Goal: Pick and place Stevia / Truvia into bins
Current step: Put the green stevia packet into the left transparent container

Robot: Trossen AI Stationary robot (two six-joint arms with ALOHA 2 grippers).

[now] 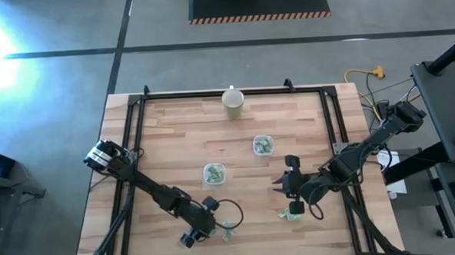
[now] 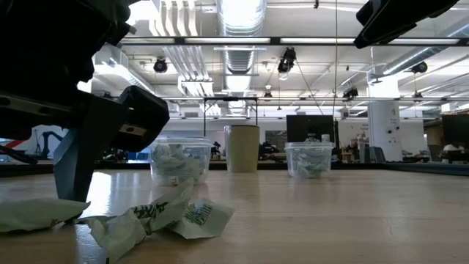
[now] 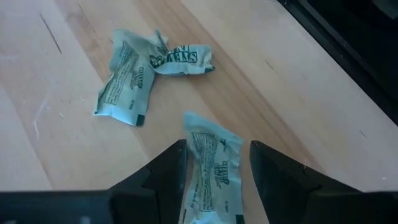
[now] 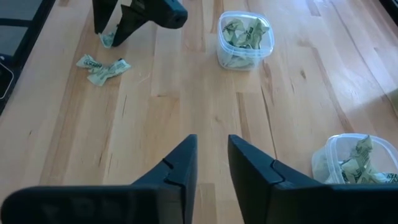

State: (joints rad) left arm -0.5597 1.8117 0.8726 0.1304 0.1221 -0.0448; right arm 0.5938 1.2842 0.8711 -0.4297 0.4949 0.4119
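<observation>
The left gripper is low over the front of the surface, fingers spread around one Stevia packet, two loose packets just beyond. Two bins holding packets sit mid-surface, a cream cup behind. The right gripper hovers, empty, fingers slightly parted, near another packet.

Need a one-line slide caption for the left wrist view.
Left gripper straddles one green sweetener packet on the wooden table, two more crumpled packets lying just ahead.
</observation>
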